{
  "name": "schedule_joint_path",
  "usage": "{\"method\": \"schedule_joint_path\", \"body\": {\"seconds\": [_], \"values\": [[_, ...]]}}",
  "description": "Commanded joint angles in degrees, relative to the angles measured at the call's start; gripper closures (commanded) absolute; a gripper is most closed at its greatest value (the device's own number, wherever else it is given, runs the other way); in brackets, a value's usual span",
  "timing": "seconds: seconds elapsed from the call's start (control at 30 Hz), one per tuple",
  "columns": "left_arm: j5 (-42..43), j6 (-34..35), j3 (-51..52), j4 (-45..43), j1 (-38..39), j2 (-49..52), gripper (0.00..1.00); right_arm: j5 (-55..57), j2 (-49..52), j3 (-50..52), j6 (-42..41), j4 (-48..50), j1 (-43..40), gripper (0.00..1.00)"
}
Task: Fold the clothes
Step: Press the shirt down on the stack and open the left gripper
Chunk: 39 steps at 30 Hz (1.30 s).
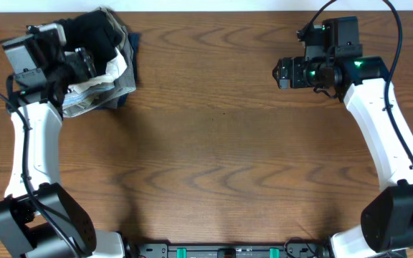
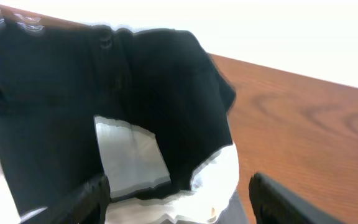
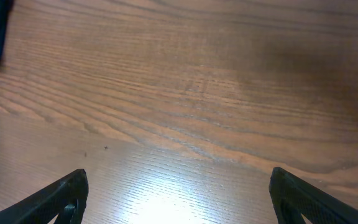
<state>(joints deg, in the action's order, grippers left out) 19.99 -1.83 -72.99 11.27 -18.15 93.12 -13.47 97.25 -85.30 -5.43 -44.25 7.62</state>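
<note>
closest in the left wrist view, the left gripper [image 2: 179,184] is hanging with its jaws standing wide apart and nothing is sitting between them; it is holding no cloth. just past the fingertips, a pale cloth [image 2: 132,158] is showing from under the black garment [image 2: 160,93], which is lying bunched and rumpled beyond it, its far edge reaching toward the back of the table [image 2: 303,118]. the view is blurring, so i cannot tell whether that pale patch is a label or a layer underneath.

in the right wrist view, the right gripper [image 3: 179,177] is also standing wide open and empty, hovering over bare wood, well apart from the clothing.

from overhead, the black garment [image 1: 99,32] is resting on top of a pile [image 1: 95,89] of pale and grey clothes at the far left corner of the table [image 1: 221,143], under the left gripper [image 1: 84,64]; the right gripper [image 1: 282,73] is waiting at the far right.

the garment is looking soft, light and limp: it is likely going to sag from any single pinch and drag across the pile rather than lift flat. a hem or corner, where only the black layer is lying, is looking like the safest place to grip, since a deep pinch in the middle is risking catching the pale cloth below.
</note>
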Motion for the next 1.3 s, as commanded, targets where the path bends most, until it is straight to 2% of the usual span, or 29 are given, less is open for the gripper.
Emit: {"method": "schedule_joint_path", "body": {"seconds": [0.0,0.2,0.3,0.43,0.7,0.83,1.07,1.27], "values": [[-7.7,-2.8,-0.5,-5.8,2.1,1.3,0.24,-0.5,1.4,0.3,-0.3,0.7,0.8,0.09],[-19.5,-3.7,-0.5,-24.2,5.4,8.8,0.22,-0.5,3.1,0.3,-0.3,1.8,2.0,0.09],[-22.5,-3.7,-0.5,-31.8,5.3,13.5,0.21,-0.5,3.2,0.3,-0.1,1.8,2.2,0.08],[-26.1,-3.7,-2.4,-37.8,5.2,20.0,0.21,-0.5,3.2,0.3,0.2,2.0,2.2,0.08],[-27.2,-1.9,-7.9,-32.2,4.6,30.8,0.2,-0.5,3.2,0.3,0.1,1.6,2.2,0.08],[-27.1,0.8,-7.9,-25.5,3.2,34.9,0.2,-0.5,3.2,0.3,0.2,0.6,2.2,0.07],[-26.8,1.0,-7.9,-13.3,2.6,40.0,0.2,-0.5,3.2,0.3,0.2,0.8,2.2,0.06],[-26.0,1.0,-7.9,-11.1,2.8,41.2,0.2,-0.5,3.2,0.3,0.2,0.8,2.2,0.06]]}}
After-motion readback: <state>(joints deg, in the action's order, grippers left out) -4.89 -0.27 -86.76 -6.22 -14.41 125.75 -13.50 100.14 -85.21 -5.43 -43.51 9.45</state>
